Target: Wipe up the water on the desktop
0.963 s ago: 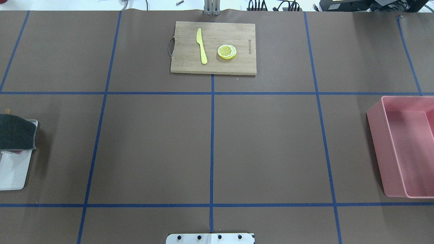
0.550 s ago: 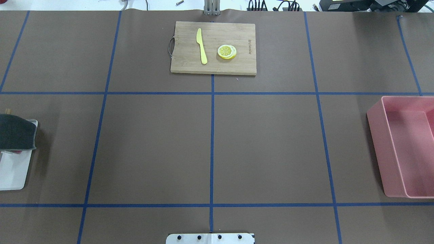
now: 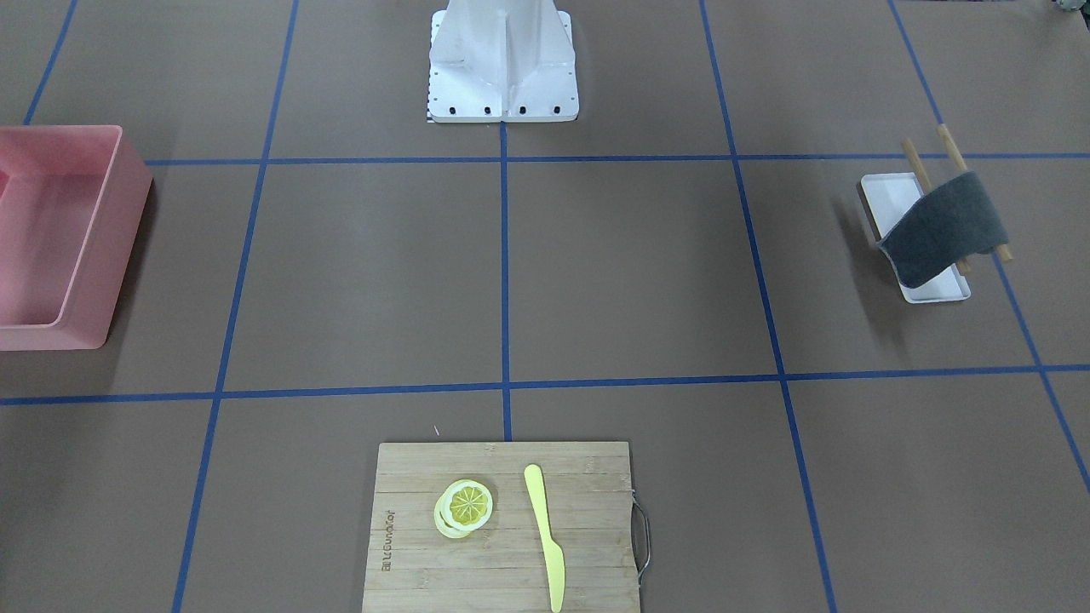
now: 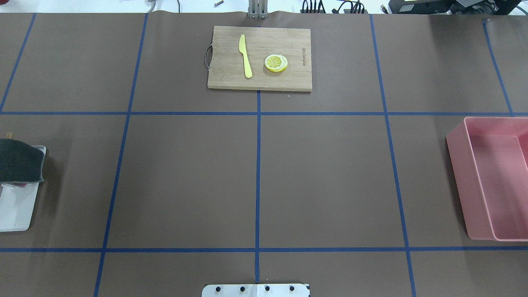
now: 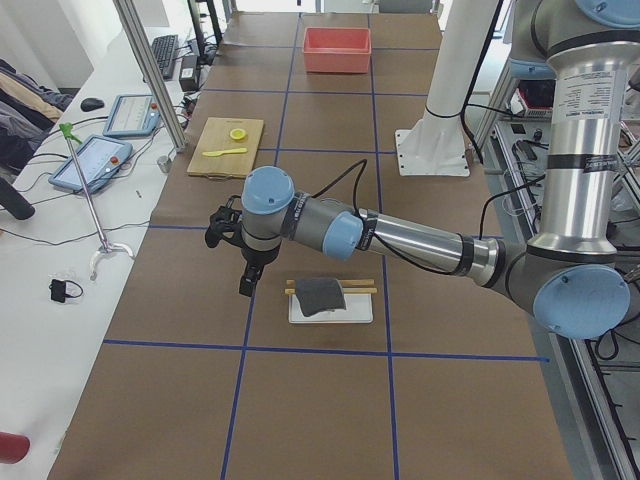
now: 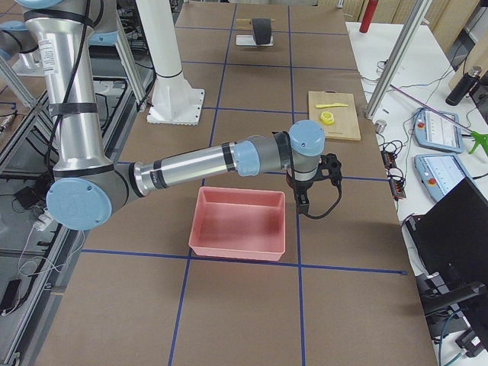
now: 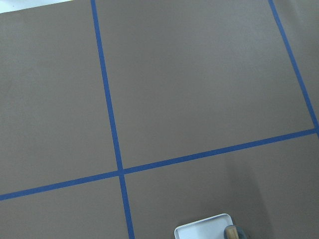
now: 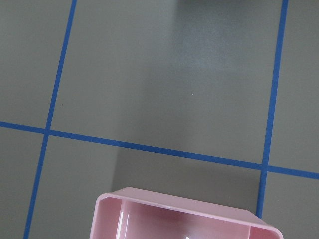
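Observation:
The desktop (image 4: 185, 177) is a matte brown top with blue tape lines; I see no water on it in any view. A dark grey cloth (image 3: 941, 226) hangs over two wooden sticks on a small white tray (image 3: 886, 196) at the robot's left; it also shows in the overhead view (image 4: 18, 165). My left gripper (image 5: 246, 288) shows only in the exterior left view, above the desktop beside the tray; I cannot tell if it is open. My right gripper (image 6: 300, 207) shows only in the exterior right view, by the pink bin's corner; I cannot tell its state.
A pink bin (image 4: 495, 177) stands at the robot's right and shows in the right wrist view (image 8: 184, 219). A bamboo cutting board (image 4: 260, 80) with a yellow knife (image 4: 246, 55) and lemon slices (image 4: 276, 63) lies at the far middle. The tray's corner (image 7: 204, 230) shows in the left wrist view.

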